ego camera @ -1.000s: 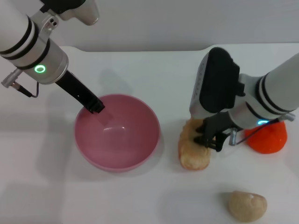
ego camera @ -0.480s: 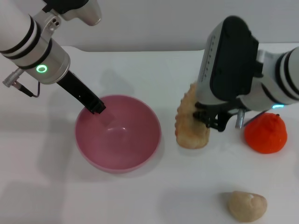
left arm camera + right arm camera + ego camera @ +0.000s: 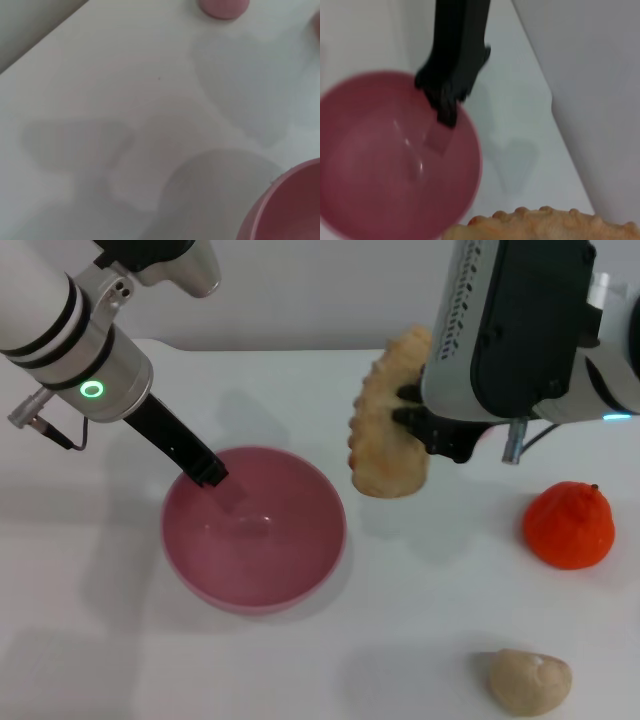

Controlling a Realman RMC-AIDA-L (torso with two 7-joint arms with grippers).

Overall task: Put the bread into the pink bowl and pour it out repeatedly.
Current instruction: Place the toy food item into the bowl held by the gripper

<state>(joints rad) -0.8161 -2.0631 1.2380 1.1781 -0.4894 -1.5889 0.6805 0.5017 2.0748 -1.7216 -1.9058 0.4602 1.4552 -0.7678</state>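
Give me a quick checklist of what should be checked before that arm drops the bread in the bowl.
1. Bread held by right end effector, off the table: ok.
2. Bowl empty: ok.
3. Left end effector holding the bowl's rim: ok.
4. Bread above the bowl: not ok, it hangs beside it.
5. Orange and beige lump out of the path: ok.

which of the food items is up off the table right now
The elongated ridged tan toy bread, gripped by the right end effector. The round orange fruit and small beige lump both rest on the table.
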